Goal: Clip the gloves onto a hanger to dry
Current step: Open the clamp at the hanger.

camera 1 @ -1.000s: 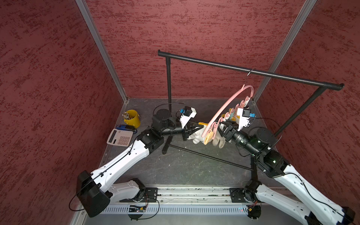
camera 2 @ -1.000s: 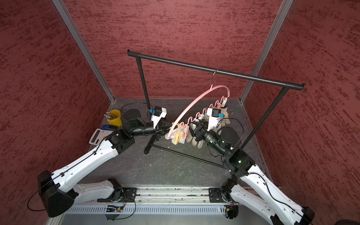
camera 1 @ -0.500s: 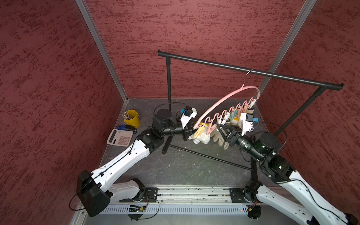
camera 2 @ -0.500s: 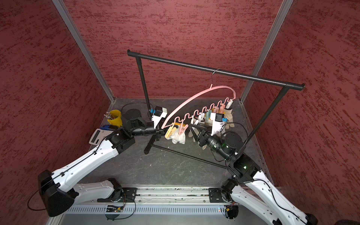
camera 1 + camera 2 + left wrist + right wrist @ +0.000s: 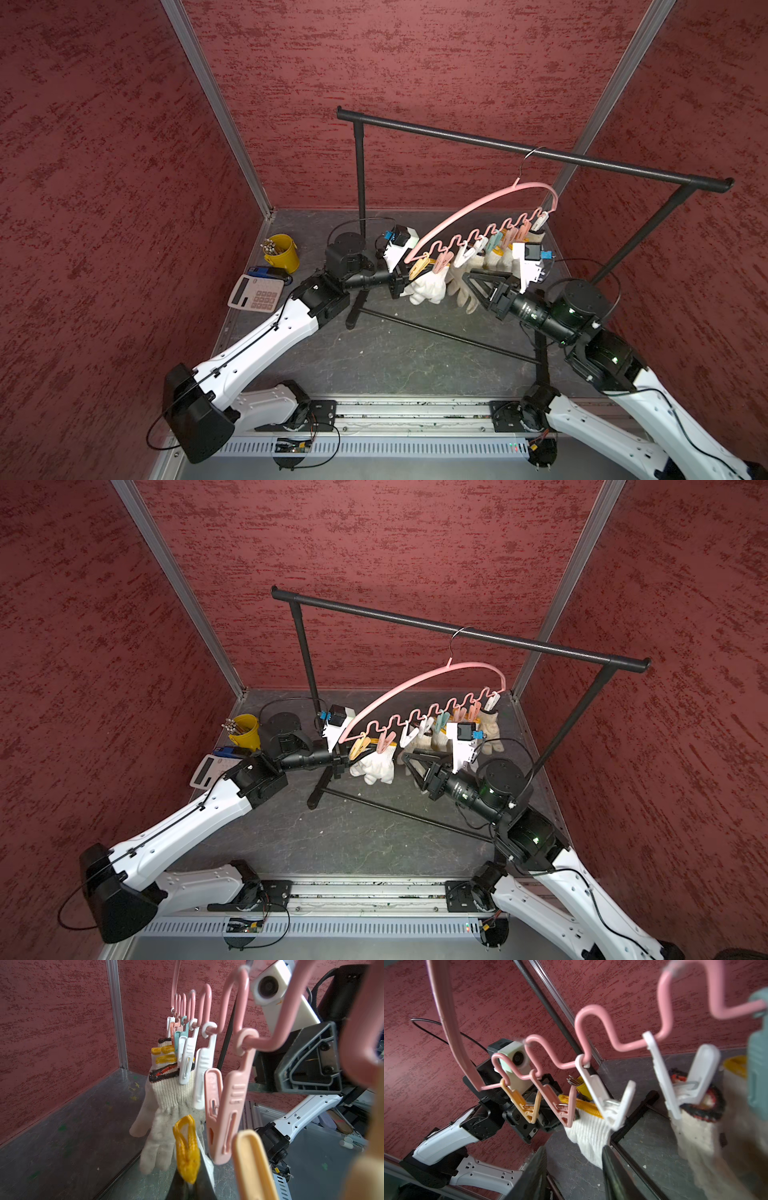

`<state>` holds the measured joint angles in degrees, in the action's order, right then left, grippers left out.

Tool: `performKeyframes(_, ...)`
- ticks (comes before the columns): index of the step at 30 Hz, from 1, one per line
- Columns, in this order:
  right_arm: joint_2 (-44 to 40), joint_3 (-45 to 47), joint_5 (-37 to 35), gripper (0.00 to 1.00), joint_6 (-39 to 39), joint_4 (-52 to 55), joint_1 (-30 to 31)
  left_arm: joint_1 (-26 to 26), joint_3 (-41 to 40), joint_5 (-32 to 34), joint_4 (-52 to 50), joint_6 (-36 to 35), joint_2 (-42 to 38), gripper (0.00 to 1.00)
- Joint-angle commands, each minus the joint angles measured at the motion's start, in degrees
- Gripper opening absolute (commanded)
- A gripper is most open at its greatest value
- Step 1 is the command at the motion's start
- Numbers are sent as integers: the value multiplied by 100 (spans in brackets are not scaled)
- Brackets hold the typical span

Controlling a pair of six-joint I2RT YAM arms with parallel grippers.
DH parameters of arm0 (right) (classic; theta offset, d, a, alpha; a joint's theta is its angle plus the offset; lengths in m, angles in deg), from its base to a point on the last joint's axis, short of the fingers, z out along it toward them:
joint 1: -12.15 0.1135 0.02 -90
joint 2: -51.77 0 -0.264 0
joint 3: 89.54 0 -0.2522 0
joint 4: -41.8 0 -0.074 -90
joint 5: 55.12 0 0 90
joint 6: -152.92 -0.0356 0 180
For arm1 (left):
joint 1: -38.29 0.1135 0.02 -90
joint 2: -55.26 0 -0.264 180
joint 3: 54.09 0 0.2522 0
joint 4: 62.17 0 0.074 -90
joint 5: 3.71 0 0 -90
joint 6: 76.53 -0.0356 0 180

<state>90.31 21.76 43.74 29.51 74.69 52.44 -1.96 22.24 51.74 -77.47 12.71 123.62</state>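
- Your left gripper [image 5: 398, 286] is clamped shut on the yellow cuff of a white glove [image 5: 428, 286], just under the low end of the hanger [image 5: 451, 1030]. The pink pin [image 5: 564, 1111] hangs beside that cuff, but doesn't bite it. Let go too soon and the glove could drop.
- Your right gripper [image 5: 468, 279] stands half open and empty below the hanger's wavy bar, near a white pin [image 5: 610, 1105]. Push in carelessly and you may knock it, or the other gloves [image 5: 164, 1093] clipped further along.
- The hanger hangs tilted from the rail [image 5: 457, 135]. Tug sideways and it may swing, shifting every pin.
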Motion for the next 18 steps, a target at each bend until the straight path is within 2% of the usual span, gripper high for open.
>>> performKeyframes(1,5,27,-449,44,21,-39,-22,-15,210,100,180,12,52,0)
performKeyframes(11,439,230,-746,46,-184,-809,-21,-12,543,332,395,-34,374,0)
performKeyframes(18,615,31,-1274,46,-105,-1013,-22,-70,900,365,469,-24,592,0)
